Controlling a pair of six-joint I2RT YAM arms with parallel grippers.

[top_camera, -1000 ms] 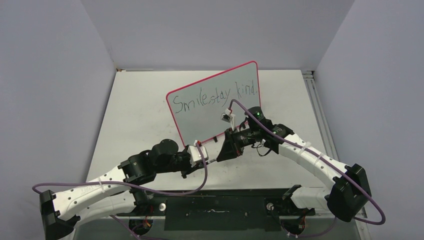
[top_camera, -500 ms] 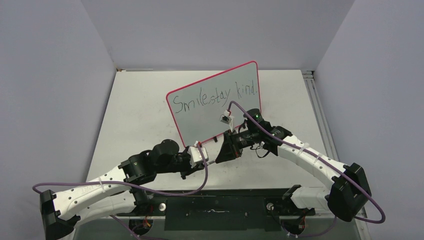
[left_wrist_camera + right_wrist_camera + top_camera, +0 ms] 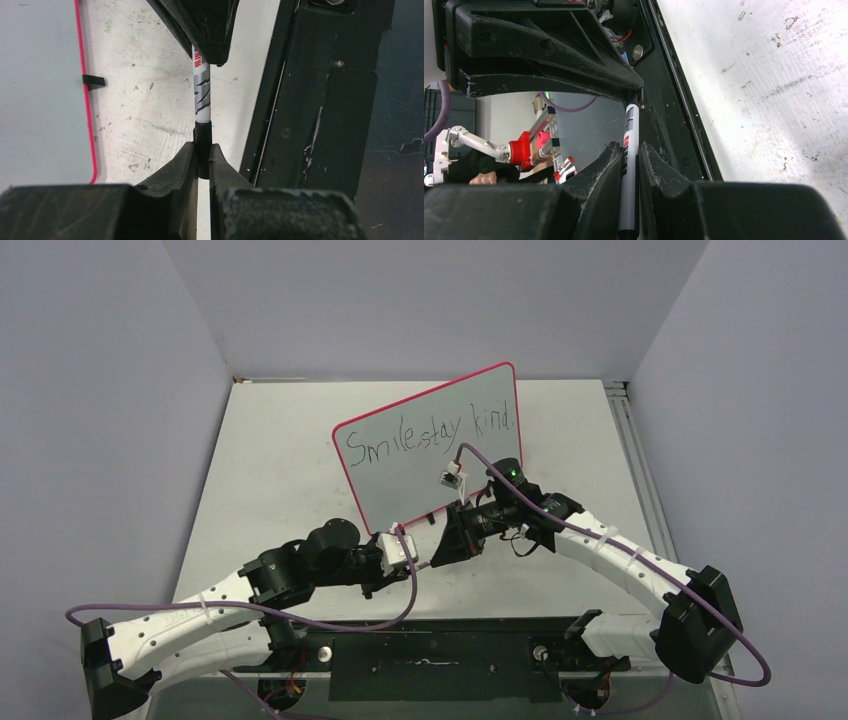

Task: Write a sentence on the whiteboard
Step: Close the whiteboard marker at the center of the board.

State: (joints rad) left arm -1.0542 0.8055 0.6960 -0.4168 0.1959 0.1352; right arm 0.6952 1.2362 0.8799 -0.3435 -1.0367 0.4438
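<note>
Clamps a slim white marker pen with black end [image 3: 202, 95] by that end between the left fingers [image 3: 175, 170], closed tight. Pinches its barrel between the right fingers [image 3: 599, 175] too. Faces the large pale whiteboard with pink-red rim [image 3: 420, 465], propped at a slant at the middle of the worktop [image 3: 270, 460].

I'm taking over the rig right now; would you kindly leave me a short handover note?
Left gripper: shut on the black end of the marker.
Right gripper: shut on its barrel.
The marker hangs between them, in front of the whiteboard.
Done: the board reads "Smile stay kind."
Left: probably just capping or putting down the marker.
</note>
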